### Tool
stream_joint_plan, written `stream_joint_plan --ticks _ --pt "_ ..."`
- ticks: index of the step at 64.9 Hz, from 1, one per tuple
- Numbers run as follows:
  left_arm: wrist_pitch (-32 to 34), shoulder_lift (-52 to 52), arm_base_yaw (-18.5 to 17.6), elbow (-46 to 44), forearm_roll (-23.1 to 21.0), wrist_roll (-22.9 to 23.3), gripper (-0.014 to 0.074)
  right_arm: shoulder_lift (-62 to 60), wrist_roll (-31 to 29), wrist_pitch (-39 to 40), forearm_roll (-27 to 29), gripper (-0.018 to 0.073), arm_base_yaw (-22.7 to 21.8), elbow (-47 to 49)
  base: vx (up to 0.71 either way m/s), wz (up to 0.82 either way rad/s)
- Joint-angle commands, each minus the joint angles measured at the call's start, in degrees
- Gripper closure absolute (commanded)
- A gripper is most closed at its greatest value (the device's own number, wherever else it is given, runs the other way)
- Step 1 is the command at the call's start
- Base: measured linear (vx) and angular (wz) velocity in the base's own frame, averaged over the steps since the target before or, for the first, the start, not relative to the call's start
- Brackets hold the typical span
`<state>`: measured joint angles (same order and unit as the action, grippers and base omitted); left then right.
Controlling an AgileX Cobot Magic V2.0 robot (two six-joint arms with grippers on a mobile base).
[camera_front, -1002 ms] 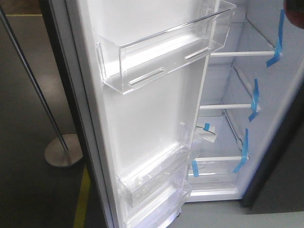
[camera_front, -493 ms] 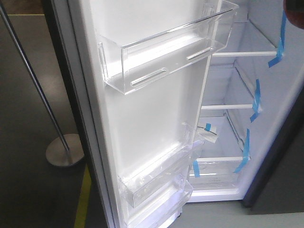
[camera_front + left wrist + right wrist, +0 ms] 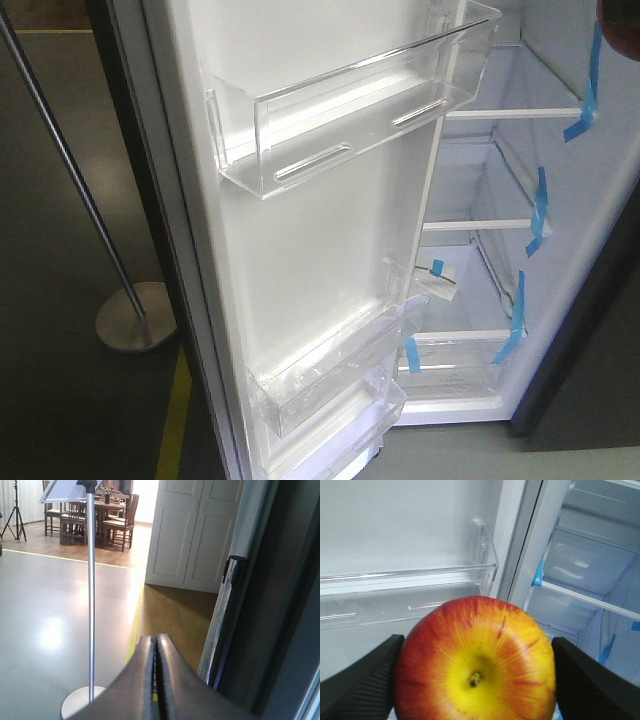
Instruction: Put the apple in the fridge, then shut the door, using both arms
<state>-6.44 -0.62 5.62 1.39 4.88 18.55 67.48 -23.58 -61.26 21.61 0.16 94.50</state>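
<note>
Your right gripper (image 3: 477, 692) clamps the apple (image 3: 475, 645) between its jaws, held before the open door (image 3: 300, 240) and the fridge (image 3: 470, 170) interior; your left gripper (image 3: 156, 675), jaws pressed together and empty, sits outside the door

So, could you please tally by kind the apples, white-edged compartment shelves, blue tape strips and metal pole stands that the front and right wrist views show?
apple: 1
white-edged compartment shelves: 3
blue tape strips: 5
metal pole stand: 1
Total: 10
</note>
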Motion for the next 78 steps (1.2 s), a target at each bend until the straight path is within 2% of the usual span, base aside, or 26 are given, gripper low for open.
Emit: stream_joint_plan --ticks 1,37,48,52,57,68,73,78 --pt "4.4 -0.9 0.1 -1.0 -0.4 0.4 0.0603 -1.3 -0.3 4.5 1.3 0.0489 -0.2 1.7 0.00 0.00" --pt "4.4 -0.9 0.1 -1.0 -0.4 0.4 0.0603 -1.3 -0.3 4.5 1.3 0.0489 -0.2 1.7 0.00 0.00" --pt "4.4 -0.9 0.1 -1.0 -0.4 0.4 0.0603 -1.3 -0.4 7.4 3.8 0.0489 -0.2 1.7 0.00 0.00" --pt "4.4 -0.9 0.1 -1.0 -0.4 0.4 0.0603 -1.3 -2.2 10.1 6.7 0.0489 -0.2 1.7 0.00 0.00" --pt "4.4 -0.9 0.1 -1.0 -0.4 0.4 0.0603 -0.9 -6.7 13.8 12.9 0.0489 -0.2 1.8 0.00 0.00" --pt "4.4 -0.9 0.1 -1.0 -0.4 0.4 0.0603 4.7 -19.1 13.0 32.3 0.0489 -0.2 5.3 0.00 0.00" --pt "4.4 -0.9 0.1 -1.0 -0.4 0.4 0.0603 8.5 -22.4 13.0 36.7 0.0488 -0.2 7.5 0.00 0.00" --pt "4.4 -0.9 0.1 -1.0 -0.4 0.4 0.0603 12.8 -23.3 12.5 39.1 0.0485 -0.2 10.5 0.00 0.00"
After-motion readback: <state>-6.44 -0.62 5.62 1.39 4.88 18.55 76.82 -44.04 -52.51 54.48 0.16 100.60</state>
